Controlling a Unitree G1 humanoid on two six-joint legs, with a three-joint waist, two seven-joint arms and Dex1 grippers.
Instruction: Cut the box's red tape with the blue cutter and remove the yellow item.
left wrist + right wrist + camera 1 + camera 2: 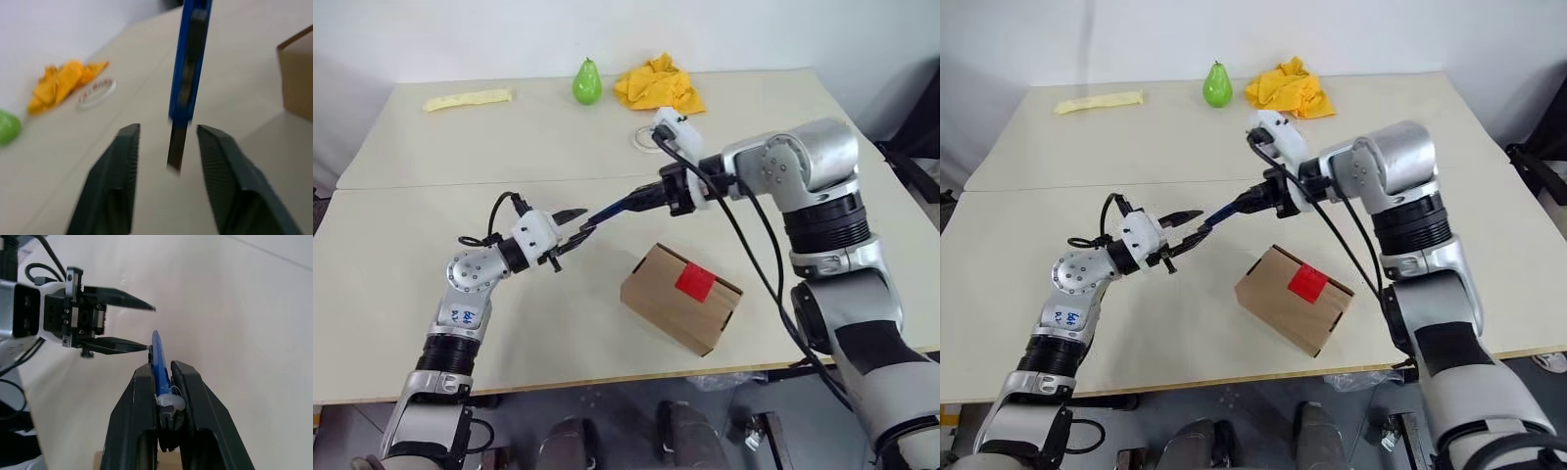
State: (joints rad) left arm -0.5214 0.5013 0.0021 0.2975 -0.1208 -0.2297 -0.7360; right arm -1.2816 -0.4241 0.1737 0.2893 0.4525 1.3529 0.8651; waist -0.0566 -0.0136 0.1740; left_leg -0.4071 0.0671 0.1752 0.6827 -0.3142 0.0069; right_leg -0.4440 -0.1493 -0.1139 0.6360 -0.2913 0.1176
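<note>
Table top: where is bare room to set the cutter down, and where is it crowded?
Bare table lies on the robot's left, near its left gripper, and between the pale yellow strip and that arm. The far middle is crowded: green pear, yellow-orange cloth, tape ring. The box fills the near middle.

Above the table [411, 255], the right gripper [658, 196] is clamped on the blue cutter [619, 208], whose far end reaches between the 2 spread fingers of the left gripper [576, 227]. Below them lies the box [680, 299], tilted, its red tape [695, 282] on top (flaps closed). A green pear [586, 81], yellow-orange cloth [658, 84], pale strip [468, 99] and whitish tape ring [642, 138] sit far back.
</note>
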